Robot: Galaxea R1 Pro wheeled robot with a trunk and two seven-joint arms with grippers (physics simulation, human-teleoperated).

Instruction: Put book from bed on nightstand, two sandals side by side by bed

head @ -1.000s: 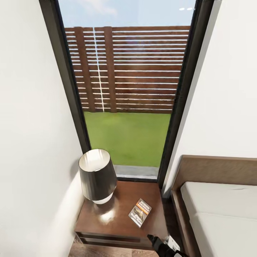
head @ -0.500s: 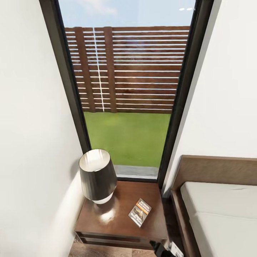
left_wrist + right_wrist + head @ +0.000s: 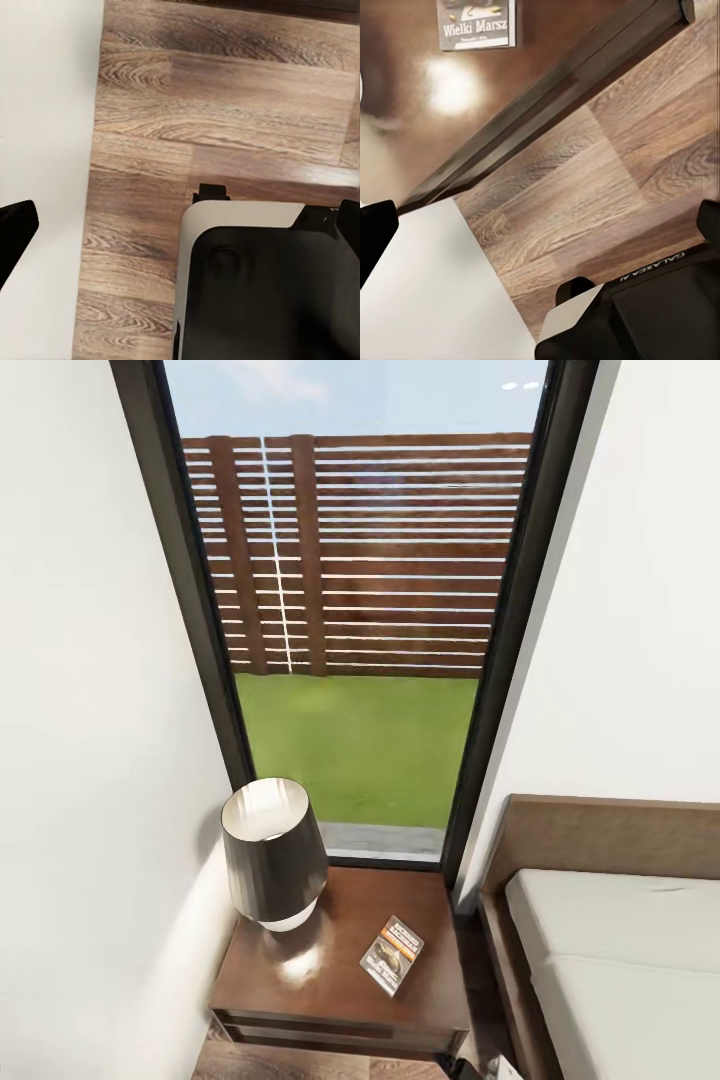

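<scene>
Book (image 3: 392, 956) lies flat on nightstand (image 3: 300, 990) — beside lamp (image 3: 273, 854).

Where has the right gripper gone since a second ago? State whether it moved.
Yes. It has drawn back from the nightstand's front right corner toward the robot, leaving the book lying on top.

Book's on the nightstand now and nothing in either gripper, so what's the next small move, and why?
Probably turn the base away to look for the sandals. The book lies flat on the nightstand beside the lamp, so that step looks done, and both wrist views show wide-apart fingers over bare wood floor.
</scene>
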